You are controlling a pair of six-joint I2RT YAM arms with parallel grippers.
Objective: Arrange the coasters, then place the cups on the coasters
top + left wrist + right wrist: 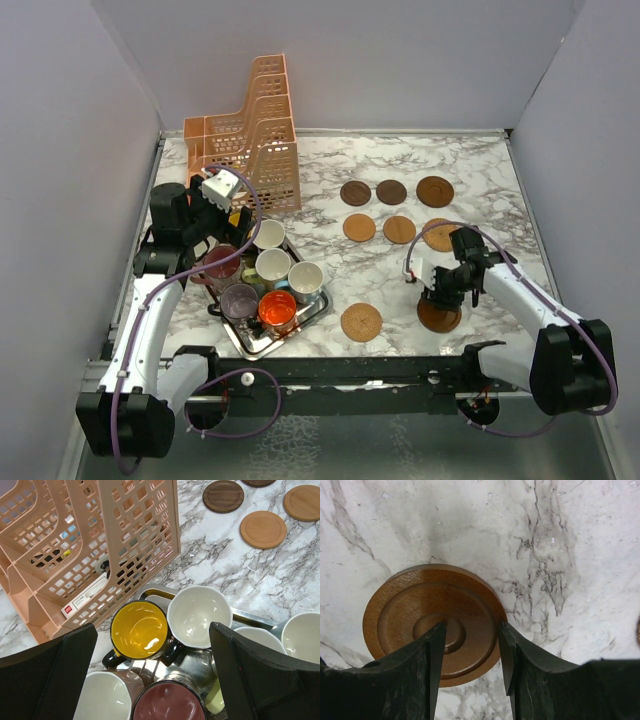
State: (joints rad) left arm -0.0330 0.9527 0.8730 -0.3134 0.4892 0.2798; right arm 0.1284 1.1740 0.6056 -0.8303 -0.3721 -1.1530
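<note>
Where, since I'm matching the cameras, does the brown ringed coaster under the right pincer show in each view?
Top external: the brown ringed coaster is at lower right, partly beneath the right pincer.
Left wrist: not in it.
Right wrist: centre-left, below the pincer's fingers.
Shared landmark: the marble tabletop, seen in all three.

The table is white marble, veined grey. The coasters run tan to dark brown; the five o'clock coaster is reddish brown with turned rings. There are a yellow cup, cream cup, maroon cup, glossy orange cup and a peach lattice rack.
</note>
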